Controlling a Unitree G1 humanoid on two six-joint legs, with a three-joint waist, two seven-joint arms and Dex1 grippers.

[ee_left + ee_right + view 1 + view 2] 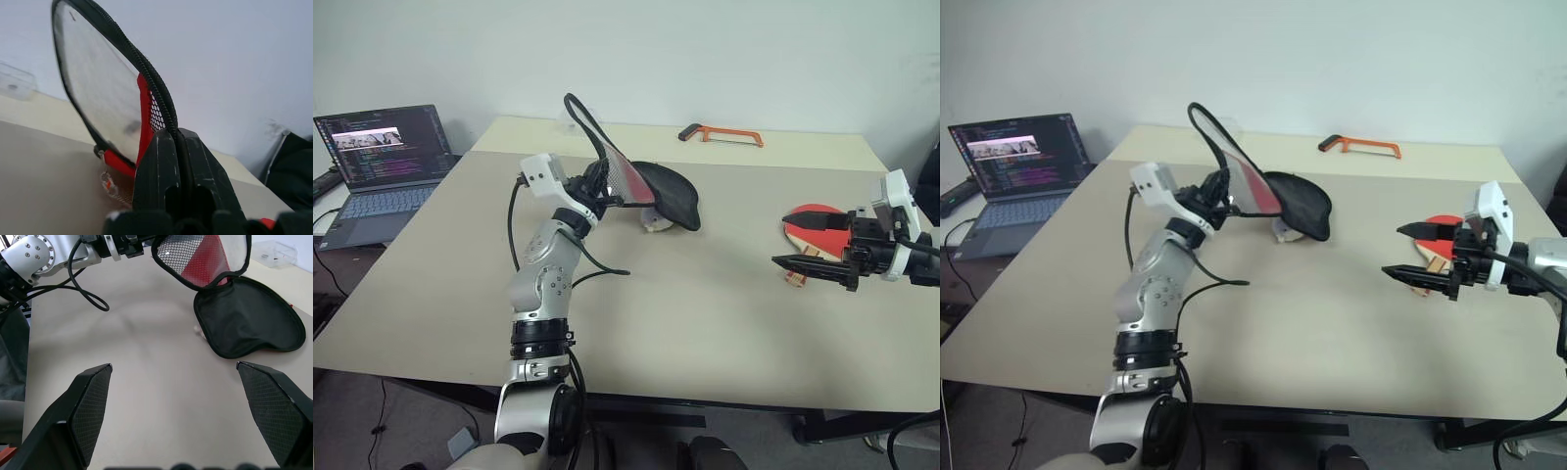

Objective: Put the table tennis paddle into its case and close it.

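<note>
The case [668, 196] lies open in the middle of the table [705, 323], its black lower half flat. My left gripper [603, 191] is shut on the zip rim [146, 73] of the upper flap [622, 176], holding that red and mesh flap raised off the table. The right wrist view looks into the open case [249, 318]. To the right lies the table tennis paddle [813, 210], red face up, its wooden handle [795, 277] toward the front. My right gripper [780, 240] hovers over the paddle, open wide, with nothing between its fingers [90, 401].
An orange-framed hacksaw [722, 134] lies at the table's back edge. An open laptop [382, 162] sits on a lower surface to the left. A small clear box [276, 252] stands behind the case. A black cable [597, 264] loops on the table beside my left arm.
</note>
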